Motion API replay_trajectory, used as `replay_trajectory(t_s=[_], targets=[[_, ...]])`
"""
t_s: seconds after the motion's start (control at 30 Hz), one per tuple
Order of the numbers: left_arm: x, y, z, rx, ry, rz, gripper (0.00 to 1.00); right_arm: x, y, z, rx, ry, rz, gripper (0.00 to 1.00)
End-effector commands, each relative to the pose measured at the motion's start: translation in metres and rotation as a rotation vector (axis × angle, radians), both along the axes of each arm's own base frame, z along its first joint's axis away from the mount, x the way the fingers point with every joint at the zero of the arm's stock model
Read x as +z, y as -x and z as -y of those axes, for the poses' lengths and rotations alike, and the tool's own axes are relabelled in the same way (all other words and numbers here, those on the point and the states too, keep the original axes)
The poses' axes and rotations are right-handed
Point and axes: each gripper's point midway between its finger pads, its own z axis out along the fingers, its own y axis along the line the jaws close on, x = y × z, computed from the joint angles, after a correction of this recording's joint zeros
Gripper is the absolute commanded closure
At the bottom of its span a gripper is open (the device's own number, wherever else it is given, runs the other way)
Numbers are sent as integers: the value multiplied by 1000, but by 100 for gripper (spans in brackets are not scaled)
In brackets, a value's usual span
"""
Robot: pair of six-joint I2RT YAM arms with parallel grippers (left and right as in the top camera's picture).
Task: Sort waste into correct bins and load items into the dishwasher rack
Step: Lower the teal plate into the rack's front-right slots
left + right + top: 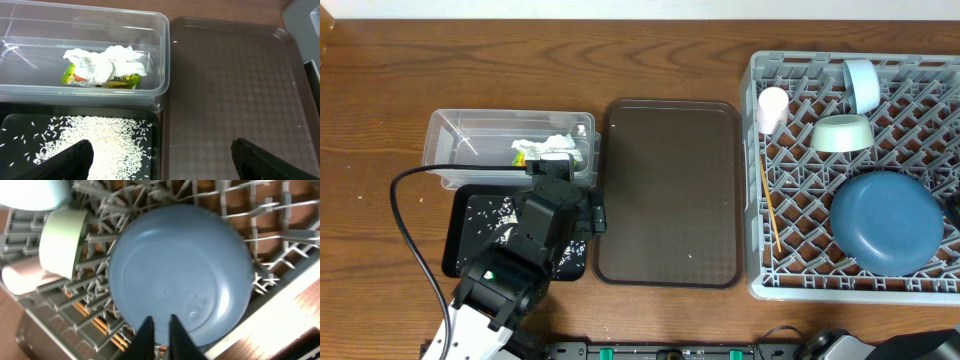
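- Two bins lie just left of the brown serving tray [670, 190]. The clear plastic tub [445, 150] is on the far side and the shallow black tray [455, 260] on the near side, and they meet along one long edge.
- Inside the tub, at the end nearer the serving tray, the crumpled white napkin [107, 62] lies on top of the yellow-green snack wrapper [122, 81].
- Pale rice grains [100, 142] are scattered over the black tray's floor, thickest toward its middle.
- The left gripper [161, 150] hovers over the black tray's edge beside the serving tray. Its fingers [75, 160] are spread wide with nothing between them.
- The grey dishwasher rack [850, 290] sits just right of the serving tray.
- The white-pink cup [772, 108] lies tipped in the rack's corner by the serving tray's far end.
- The pale-green bowl [842, 133] and the light-blue bowl [862, 85] stand tilted among the pegs, farther from the tray.
- The dark-blue plate [885, 222] rests in the rack's near half, well apart from the serving tray.
- The wooden chopsticks [769, 205] lie along the rack's side closest to the serving tray.
- The right gripper [161, 330] is at the plate's lower rim. Its fingers [145, 337] are nearly together with a thin slit between them. Whether they pinch the rim cannot be told.
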Motion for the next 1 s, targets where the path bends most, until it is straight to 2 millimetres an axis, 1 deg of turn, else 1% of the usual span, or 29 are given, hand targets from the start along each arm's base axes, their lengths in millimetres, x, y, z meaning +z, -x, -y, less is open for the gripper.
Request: replay_trajectory(t_s=[0.0, 0.07, 0.1, 0.13, 0.17, 0.23, 0.37, 0.43, 0.57, 0.67, 0.8, 0.97], targets=[[8, -2, 0, 11, 16, 17, 9, 3, -10, -17, 84, 4, 11, 80], [8, -2, 0, 11, 16, 17, 9, 3, -17, -28, 140, 10, 12, 68], [8, -2, 0, 11, 16, 17, 9, 3, -20, -33, 163, 11, 12, 61], [8, -2, 0, 11, 16, 17, 9, 3, -23, -40, 187, 11, 12, 51], [8, -2, 0, 11, 16, 17, 9, 3, -27, -47, 213, 10, 12, 31], [8, -2, 0, 11, 15, 17, 9, 3, -31, -58, 250, 8, 11, 1], [8, -2, 0, 11, 15, 17, 9, -2, -43, -86, 393, 29, 10, 1], [8, -2, 0, 11, 15, 17, 9, -7, -46, -96, 442, 50, -9, 1], [8, -2, 0, 11, 15, 17, 9, -24, -41, -115, 523, 101, -94, 1], [8, -2, 0, 11, 15, 16, 9, -37, -34, -128, 571, 93, -135, 1], [8, -2, 0, 11, 15, 16, 9, -48, -27, -135, 589, 75, -166, 1], [8, -2, 0, 11, 15, 16, 9, -49, -26, -135, 589, 72, -170, 1]])
